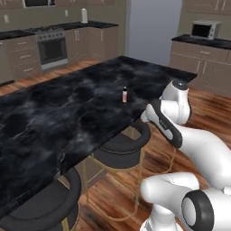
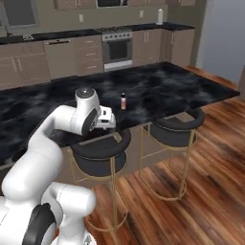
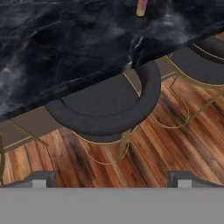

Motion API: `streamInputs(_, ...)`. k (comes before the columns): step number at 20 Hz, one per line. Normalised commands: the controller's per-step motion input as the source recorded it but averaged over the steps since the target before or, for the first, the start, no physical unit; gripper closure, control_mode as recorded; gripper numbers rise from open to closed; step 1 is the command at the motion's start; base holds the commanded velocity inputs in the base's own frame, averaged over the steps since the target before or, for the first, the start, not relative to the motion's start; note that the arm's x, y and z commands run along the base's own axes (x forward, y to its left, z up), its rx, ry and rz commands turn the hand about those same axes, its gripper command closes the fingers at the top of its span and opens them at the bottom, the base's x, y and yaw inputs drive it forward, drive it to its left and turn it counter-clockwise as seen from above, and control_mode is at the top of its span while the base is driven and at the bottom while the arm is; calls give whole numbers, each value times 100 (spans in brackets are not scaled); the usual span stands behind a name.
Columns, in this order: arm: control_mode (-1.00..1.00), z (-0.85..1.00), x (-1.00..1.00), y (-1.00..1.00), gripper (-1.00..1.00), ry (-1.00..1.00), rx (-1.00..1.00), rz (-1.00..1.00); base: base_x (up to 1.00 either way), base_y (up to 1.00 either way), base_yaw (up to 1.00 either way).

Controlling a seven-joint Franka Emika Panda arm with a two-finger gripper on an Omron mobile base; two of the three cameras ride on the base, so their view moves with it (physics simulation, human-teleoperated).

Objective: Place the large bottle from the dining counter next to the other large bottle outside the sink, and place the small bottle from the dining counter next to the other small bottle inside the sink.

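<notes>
The claw (image 3: 111,183) hangs wide and empty over a black stool (image 3: 105,109), so it ought to rise and reach forward to the small bottle (image 1: 125,94) standing upright well ahead on the dining counter (image 1: 54,113), then close squarely around its body.

Dining counter (image 1: 54,113) black marble, white veining; stool (image 3: 105,113) black, gold legs.

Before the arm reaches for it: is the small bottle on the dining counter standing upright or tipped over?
Upright. The small bottle stands on its base on the dining counter, dark cap on top, in both base views.
</notes>
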Motion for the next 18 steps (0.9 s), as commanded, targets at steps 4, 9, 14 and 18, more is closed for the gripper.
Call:
streamInputs(4,100,0,0,0,-100,0,0,0,-1,-47,37)
streamInputs(9,100,0,0,0,-100,0,0,0,0,-62,40)
streamInputs(14,100,0,0,0,-100,0,0,0,0,-72,39)
streamInputs(18,100,0,0,0,-100,0,0,0,-1,-71,38)
